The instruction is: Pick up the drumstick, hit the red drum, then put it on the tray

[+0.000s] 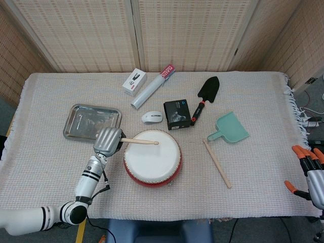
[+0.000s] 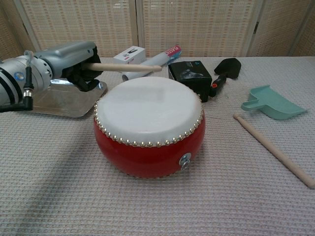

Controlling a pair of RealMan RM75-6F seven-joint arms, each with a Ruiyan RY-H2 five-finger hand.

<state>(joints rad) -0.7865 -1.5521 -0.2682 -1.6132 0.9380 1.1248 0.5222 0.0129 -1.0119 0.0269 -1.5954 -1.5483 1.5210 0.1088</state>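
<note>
Currently my left hand (image 2: 74,61) clamped the drumstick (image 2: 125,67) above the red drum (image 2: 148,125); best practice was lifting it up off the drumhead.

The red drum (image 2: 147,152) has a glossy lacquered shell — studded with shiny metal tacks — under a smooth, matt white skin. The drumstick (image 2: 125,67) above it is pale bare wood. Left of the drum, the tray (image 1: 76,123) is polished metal; the table (image 1: 263,162) wears coarse woven cloth.
</note>
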